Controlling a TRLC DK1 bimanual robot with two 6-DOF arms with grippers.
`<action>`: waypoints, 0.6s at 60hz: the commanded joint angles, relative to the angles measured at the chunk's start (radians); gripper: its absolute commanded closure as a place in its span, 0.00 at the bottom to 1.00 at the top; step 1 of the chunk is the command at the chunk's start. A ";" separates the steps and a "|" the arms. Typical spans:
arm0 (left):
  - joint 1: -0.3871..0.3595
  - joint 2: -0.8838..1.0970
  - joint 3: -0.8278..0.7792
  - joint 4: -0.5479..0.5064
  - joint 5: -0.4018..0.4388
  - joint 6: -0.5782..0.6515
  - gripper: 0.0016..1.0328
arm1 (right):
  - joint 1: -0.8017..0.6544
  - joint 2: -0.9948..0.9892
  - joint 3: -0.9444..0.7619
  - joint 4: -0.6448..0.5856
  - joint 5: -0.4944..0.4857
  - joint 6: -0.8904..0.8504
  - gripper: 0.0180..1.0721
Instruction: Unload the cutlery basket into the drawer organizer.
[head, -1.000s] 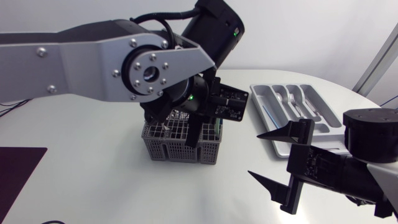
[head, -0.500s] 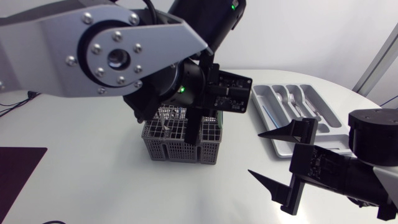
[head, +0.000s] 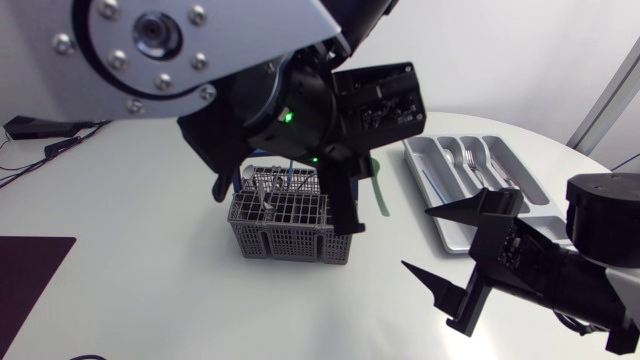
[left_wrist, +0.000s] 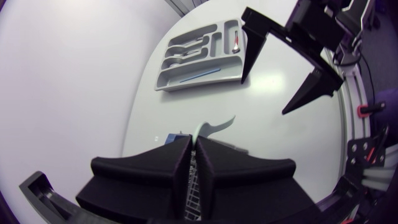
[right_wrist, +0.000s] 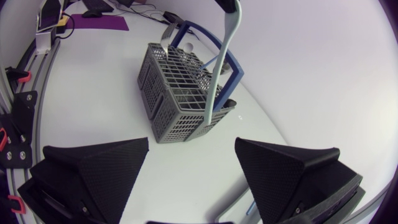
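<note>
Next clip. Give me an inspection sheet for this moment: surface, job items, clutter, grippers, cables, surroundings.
Surface: white table, matte and even.
Job's things: grey cutlery basket with a blue handle, cutlery standing inside; grey drawer organizer with forks and spoons in its compartments; pale green utensil held roughly upright close by the basket.
Clutter: dark mat at the table's left edge.
Grippers: left gripper shut on the pale green utensil; right gripper open and empty, beside the drawer organizer.
Cables: black cable at the table's far left edge.
Surroundings: plain white wall behind the table, grey metal upright at the right.
</note>
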 joint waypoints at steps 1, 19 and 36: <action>0.015 0.034 0.060 -0.017 0.040 -0.151 0.94 | 0.012 -0.012 0.018 0.013 0.041 0.057 0.08; 0.088 0.116 0.112 -0.046 0.196 -0.450 0.96 | 0.107 -0.006 0.035 0.124 0.233 0.162 0.14; 0.173 0.194 0.173 -0.101 0.359 -0.649 0.97 | 0.204 0.095 0.027 0.282 0.384 0.162 0.23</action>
